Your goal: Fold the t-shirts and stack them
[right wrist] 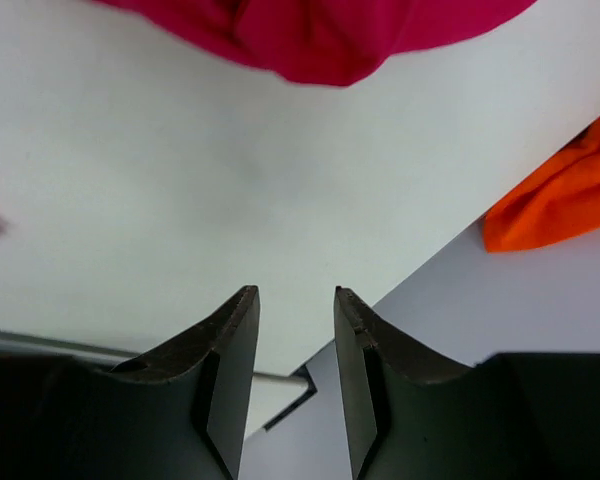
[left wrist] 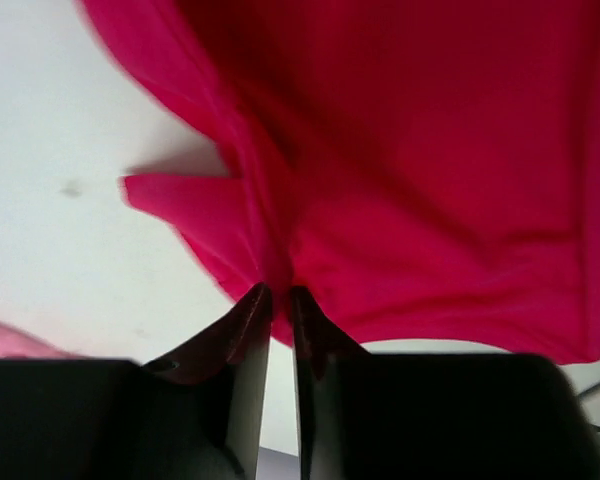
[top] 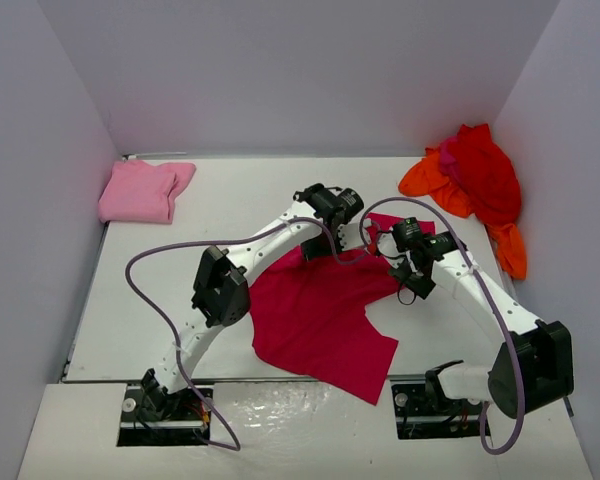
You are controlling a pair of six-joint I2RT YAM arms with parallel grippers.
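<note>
The crimson-magenta t-shirt (top: 315,320) lies spread and rumpled in the middle of the table, and it fills the left wrist view (left wrist: 430,150). My left gripper (top: 332,243) is at the shirt's far edge. Its jaws stand nearly together (left wrist: 280,292), pinching a gathered fold of this shirt at the tips. My right gripper (top: 377,240) hovers just right of it, open (right wrist: 296,292) over bare table with nothing between its fingers. The shirt's edge (right wrist: 320,35) lies beyond those fingers. A light pink t-shirt (top: 140,192) lies folded at the back left. Red (top: 485,170) and orange (top: 427,178) t-shirts are heaped at the back right.
White walls enclose the table (top: 230,200) on the left, back and right. The orange cloth (right wrist: 565,200) reaches down along the right wall. Both arms cross over the table's middle, and a purple cable (top: 145,285) loops left of the left arm.
</note>
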